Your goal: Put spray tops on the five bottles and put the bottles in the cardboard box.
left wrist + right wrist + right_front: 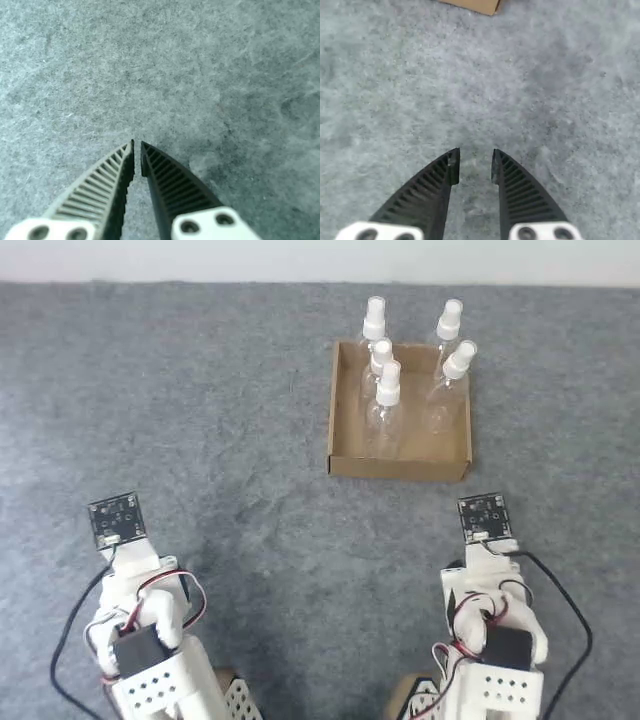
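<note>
The cardboard box (398,466) sits on the grey carpet at the far middle of the table. Several clear bottles stand upright inside it, each with a white spray top, among them one at the front (387,405), one at the right (446,390) and one at the back (374,322). Both arms reach in from the near edge, the right one just short of the box. My left gripper (137,145) is shut over bare carpet, holding nothing. My right gripper (475,157) is slightly open over bare carpet, nothing between its fingers. A corner of the box (476,5) shows beyond it.
Grey carpet (200,420) covers the whole table. The left arm (140,625) is at the near left and the right arm (490,625) at the near right, with cables looping beside each.
</note>
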